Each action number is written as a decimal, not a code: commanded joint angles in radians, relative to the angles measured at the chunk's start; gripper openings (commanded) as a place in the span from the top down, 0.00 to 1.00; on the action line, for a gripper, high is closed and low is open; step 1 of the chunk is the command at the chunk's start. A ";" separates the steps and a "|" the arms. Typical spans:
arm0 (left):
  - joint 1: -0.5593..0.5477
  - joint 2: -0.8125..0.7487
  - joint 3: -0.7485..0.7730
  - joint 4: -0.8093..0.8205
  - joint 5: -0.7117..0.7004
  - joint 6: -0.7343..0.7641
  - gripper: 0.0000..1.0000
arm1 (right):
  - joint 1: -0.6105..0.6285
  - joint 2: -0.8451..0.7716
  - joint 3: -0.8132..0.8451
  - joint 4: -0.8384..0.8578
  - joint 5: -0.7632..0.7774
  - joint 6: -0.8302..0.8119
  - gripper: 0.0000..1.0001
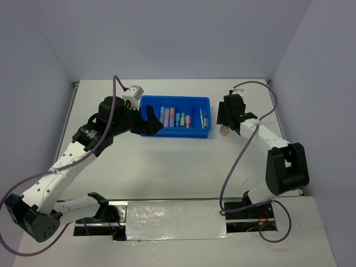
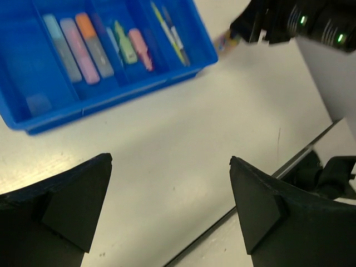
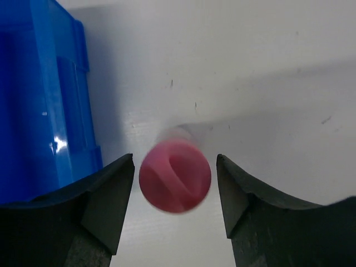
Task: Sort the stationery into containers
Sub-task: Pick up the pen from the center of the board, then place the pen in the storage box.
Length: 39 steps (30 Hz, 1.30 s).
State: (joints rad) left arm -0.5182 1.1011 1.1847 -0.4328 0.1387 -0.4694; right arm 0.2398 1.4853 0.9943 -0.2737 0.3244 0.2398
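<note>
From above, the blue tray [image 1: 146, 111] sits toward the far middle of the white table [image 1: 178, 167], with stationery [image 1: 177, 118] lying lengthwise in its narrow compartments. The left gripper [image 1: 154, 125] hangs at the tray's near-left corner, partly covering that end. The right gripper [image 1: 224, 125] is off the tray's right end, over a pink-capped glue stick [image 1: 225, 132] that stands on the table just beside the tray wall. A purple cable [image 1: 234, 167] loops down along the right arm. In the left wrist view, the left pincer's two black fingers [image 2: 72, 208] are spread wide over bare table with nothing between them. Beyond them the tray holds a light blue marker [image 2: 60, 44], a pale purple marker [image 2: 79, 51], an orange marker [image 2: 94, 44], a green marker [image 2: 125, 49], a pink marker [image 2: 141, 50], a thin yellow pen [image 2: 167, 33] and a white pen [image 2: 177, 38]. The other arm's black head sits past the tray's corner, hiding most of the glue stick. In the right wrist view, the glue stick's round pink cap is seen end-on and blurred, upright between the parted fingers [image 3: 108, 208]. A thin gap shows on each side, so nothing is gripped. The tray's outer wall is close on the left.
</note>
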 commanded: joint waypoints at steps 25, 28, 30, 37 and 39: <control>-0.365 0.296 0.004 0.437 0.012 0.343 0.02 | -0.007 -0.361 0.163 -0.297 -0.811 -0.022 1.00; -0.368 0.316 0.062 0.454 0.010 0.353 0.01 | 0.027 -0.433 0.123 -0.249 -0.915 -0.008 1.00; -0.371 0.325 0.101 0.442 0.053 0.365 0.02 | 0.035 -0.465 0.109 -0.220 -1.017 0.018 1.00; -0.382 0.358 0.144 0.367 0.093 0.397 0.14 | 0.069 -0.503 0.103 -0.121 -1.139 0.097 1.00; -0.381 0.367 0.142 0.352 0.127 0.406 0.19 | 0.070 -0.514 0.101 -0.107 -1.141 0.110 1.00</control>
State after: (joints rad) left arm -0.8955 1.4319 1.3106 -0.0685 0.2070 -0.1070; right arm 0.2985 1.0214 1.0874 -0.4908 -0.6987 0.2993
